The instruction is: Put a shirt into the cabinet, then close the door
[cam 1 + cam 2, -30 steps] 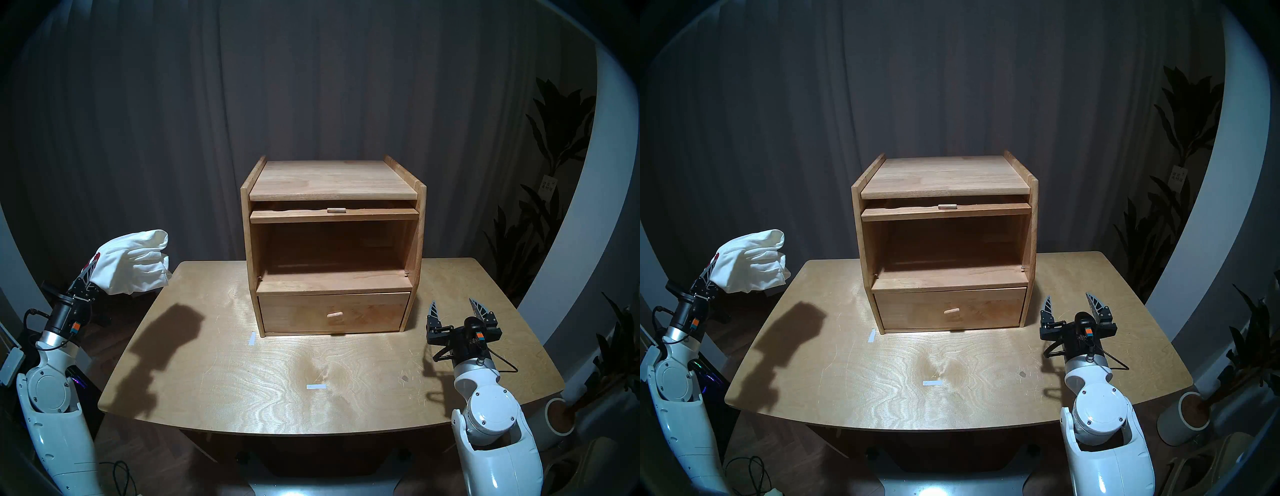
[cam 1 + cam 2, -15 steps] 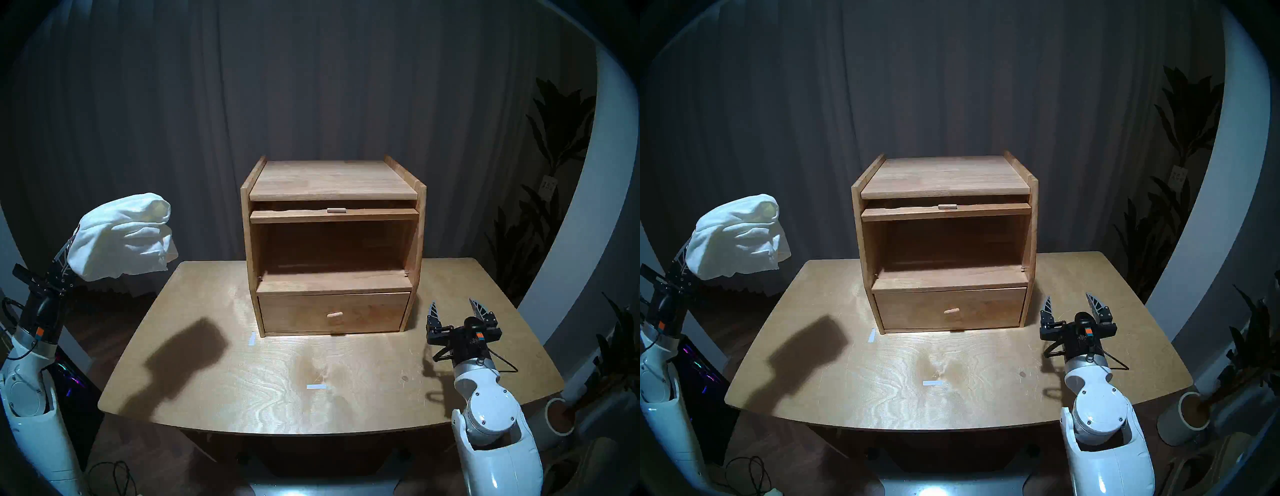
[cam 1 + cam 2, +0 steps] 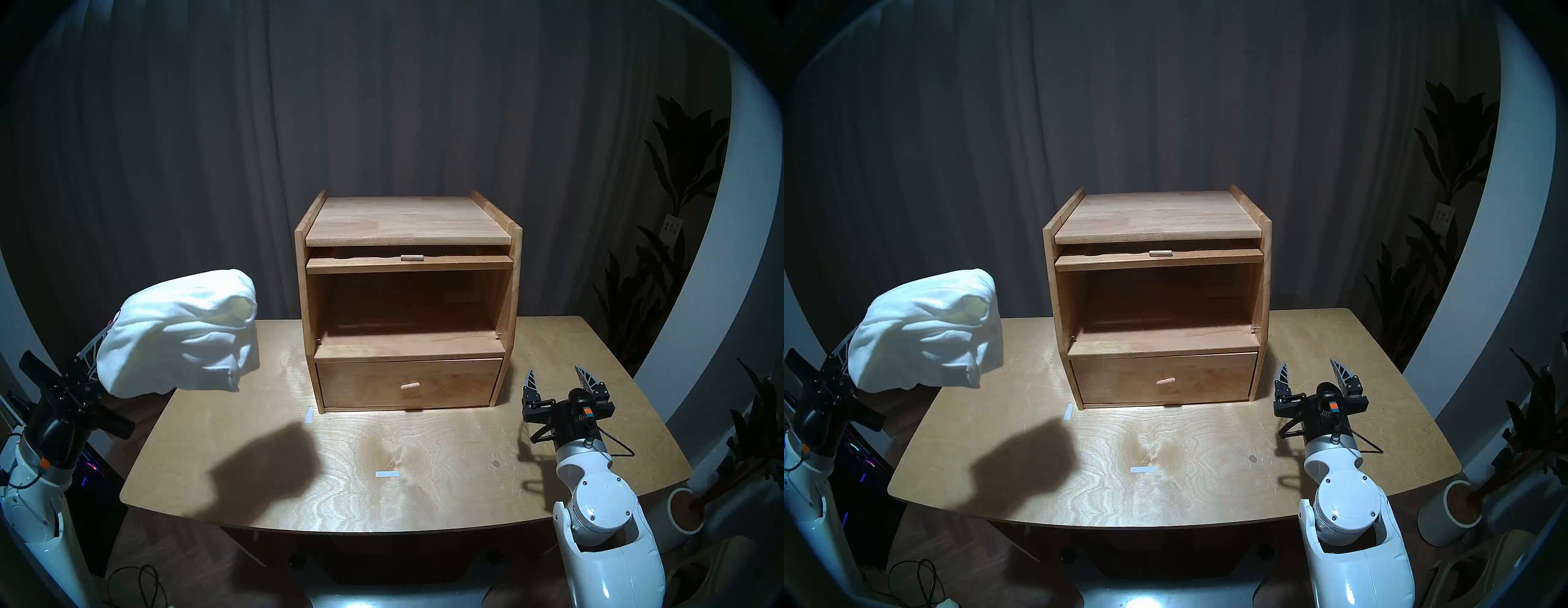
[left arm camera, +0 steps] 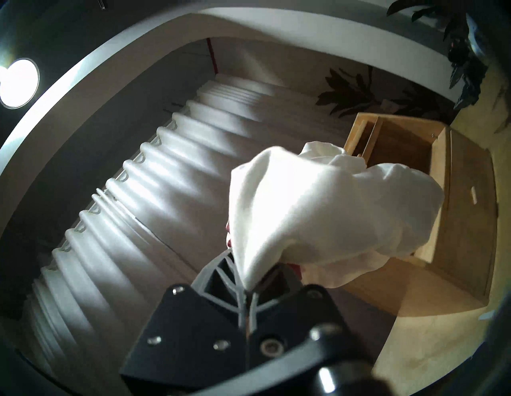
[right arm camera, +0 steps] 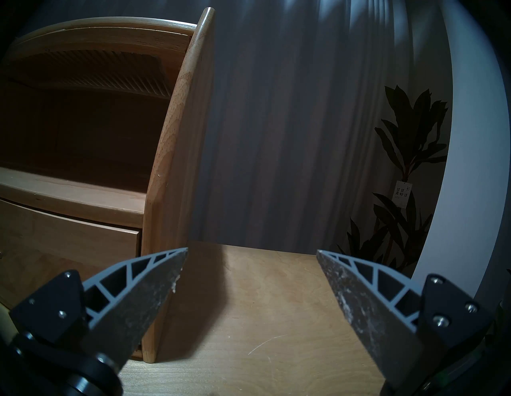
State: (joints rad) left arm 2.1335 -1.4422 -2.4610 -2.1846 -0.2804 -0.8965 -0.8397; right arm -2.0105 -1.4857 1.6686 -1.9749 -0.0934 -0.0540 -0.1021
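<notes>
Two arms flank a wooden cabinet on the table in the head views. At nine o'clock, the left end effector clamps a bunched white shirt in the air, left of the cabinet. At four o'clock, the right end effector stands wide, empty. The door is raised flat above the open compartment.

Left wrist view: shirt pinched, cabinet at two o'clock.

Right wrist view: spread fingers, cabinet at ten o'clock.

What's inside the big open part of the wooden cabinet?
Nothing that shows. The cabinet has only bare wood in its open compartment, though its back corners are dark. The shirt is outside, held by the left gripper. The drawer is shut, so its inside is hidden.
</notes>
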